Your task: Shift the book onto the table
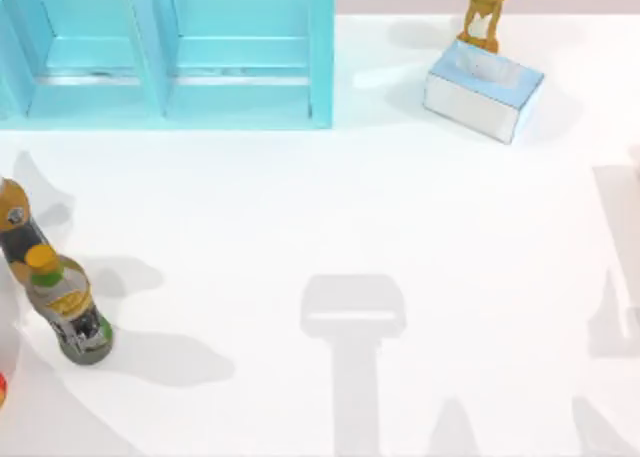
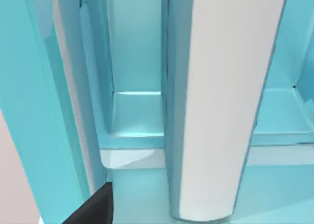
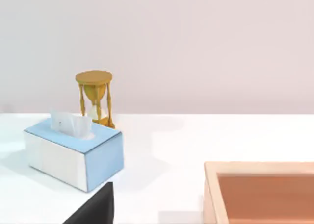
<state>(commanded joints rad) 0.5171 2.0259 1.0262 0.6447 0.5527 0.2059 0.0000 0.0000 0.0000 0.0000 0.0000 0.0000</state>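
Note:
The book (image 2: 225, 111) stands upright very close in the left wrist view, its white page edges facing me and a teal cover along one side. The light-blue shelf (image 2: 132, 111) and its compartments lie right behind and around it. A dark part of my left gripper (image 2: 93, 209) shows at that picture's edge, beside the book; whether it holds the book is hidden. A dark part of my right gripper (image 3: 95, 209) shows in the right wrist view, low over the white table (image 1: 400, 227) near the tissue box (image 3: 73, 155).
The shelf unit (image 1: 320, 57) stands at the table's back left. A tissue box (image 1: 484, 89) and an hourglass (image 1: 487, 12) sit at the back right. Two bottles (image 1: 70, 307) stand at the left edge. A wooden tray (image 3: 265, 189) lies near the right arm.

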